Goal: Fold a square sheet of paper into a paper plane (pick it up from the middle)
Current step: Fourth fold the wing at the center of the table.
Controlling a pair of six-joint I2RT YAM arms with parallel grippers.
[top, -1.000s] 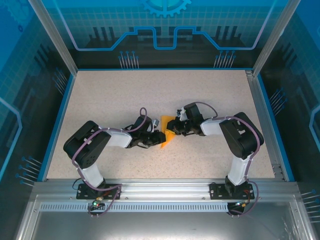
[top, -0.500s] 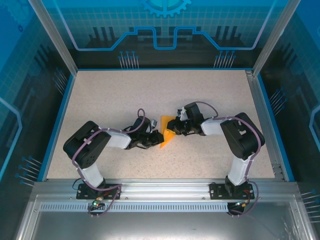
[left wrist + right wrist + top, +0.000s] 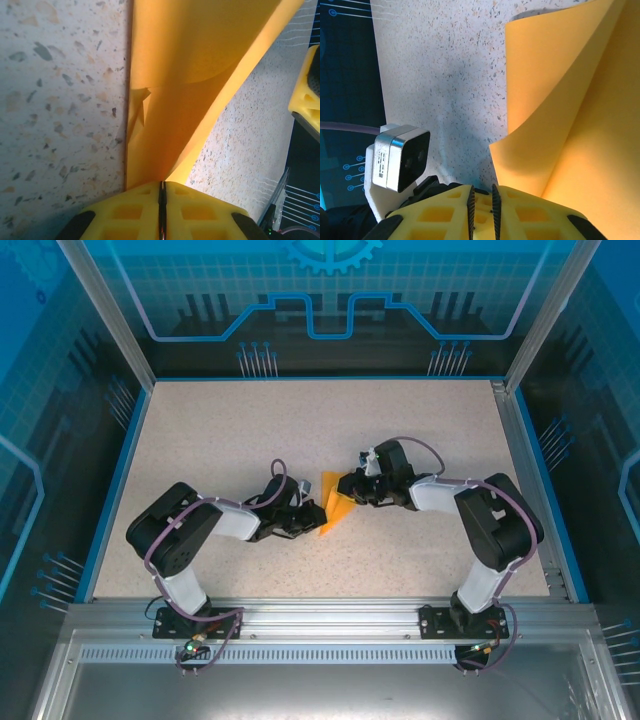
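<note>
Left gripper [image 3: 161, 186] clamps the creased square sheet of paper [image 3: 200, 75]; right gripper [image 3: 481, 192], jaws barely apart beside it, hold impossible to tell.

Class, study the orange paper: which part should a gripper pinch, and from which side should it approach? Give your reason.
Probably pinch a free edge, coming in low from the side, as the left gripper does. The paper is folded and lifted partly off the table, so its edges are exposed.

There was one creased orange-yellow sheet of paper [image 3: 333, 508], one speckled worktop [image 3: 230, 430], and two hands: the left hand [image 3: 312, 517] and the right hand [image 3: 352, 490].
</note>
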